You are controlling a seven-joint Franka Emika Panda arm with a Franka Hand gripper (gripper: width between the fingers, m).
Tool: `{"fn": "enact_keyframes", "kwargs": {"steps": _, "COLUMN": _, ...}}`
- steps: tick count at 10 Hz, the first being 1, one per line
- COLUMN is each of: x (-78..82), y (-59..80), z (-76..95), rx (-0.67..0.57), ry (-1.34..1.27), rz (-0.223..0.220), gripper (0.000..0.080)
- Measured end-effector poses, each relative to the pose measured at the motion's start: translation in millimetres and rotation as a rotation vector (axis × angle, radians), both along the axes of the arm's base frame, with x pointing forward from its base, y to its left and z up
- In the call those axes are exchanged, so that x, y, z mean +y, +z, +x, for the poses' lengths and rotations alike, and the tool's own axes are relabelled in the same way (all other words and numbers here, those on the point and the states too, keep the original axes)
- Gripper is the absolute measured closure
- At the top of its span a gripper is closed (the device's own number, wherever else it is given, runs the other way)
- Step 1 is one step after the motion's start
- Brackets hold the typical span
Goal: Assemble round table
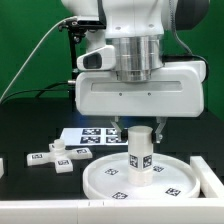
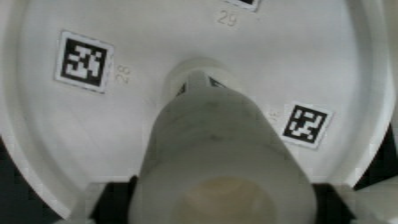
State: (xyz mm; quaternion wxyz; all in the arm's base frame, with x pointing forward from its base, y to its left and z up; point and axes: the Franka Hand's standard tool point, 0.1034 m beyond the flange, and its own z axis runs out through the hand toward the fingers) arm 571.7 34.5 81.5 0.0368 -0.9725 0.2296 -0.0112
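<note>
White plastic makes up nearly everything you see here. The largest thing is the big white robot arm [image 1: 140, 35], which comes down from above and fills the upper half of the exterior view. Under it lies the black table [image 1: 30, 182].

Next in size is the large white round disc with a raised rim [image 1: 100, 186] [image 2: 196, 30]. It lies flat on the table near the front edge, directly below the arm, and black-and-white square tags show on its face.

Behind the disc, the marker board [image 1: 92, 135] lies flat on the table.

The short, thick white cylinder leg [image 1: 140, 156] [image 2: 214, 140] stands upright at the middle of the disc, with its lower end meeting the disc's centre. It carries a tag on its side.

Towards the exterior view's left, well apart from the disc, the small white cross-shaped foot [image 1: 60, 158] lies on the table.

Look at the two-finger gripper [image 1: 140, 130] [image 2: 222, 196]. Its jaws stand partly apart, one on each side of the leg's upper end. In the wrist view the dark pads [image 2: 111, 200] press against the leg's two flanks with no gap, so the jaws are clamped on the leg.
</note>
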Motion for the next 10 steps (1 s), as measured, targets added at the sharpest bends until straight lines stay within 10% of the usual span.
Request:
{"fn": "enact_keyframes", "kwargs": {"steps": 5, "x": -3.9, "y": -1.8, "z": -4.6, "rx": 0.034, "ry": -0.526, "rz": 0.06, "gripper": 0.0396}}
{"fn": "enact_keyframes", "kwargs": {"steps": 10, "x": 11.2, "y": 0.3, "z": -1.6, "rx": -0.006, "ry": -0.005, "rz": 0.013, "gripper": 0.0154}}
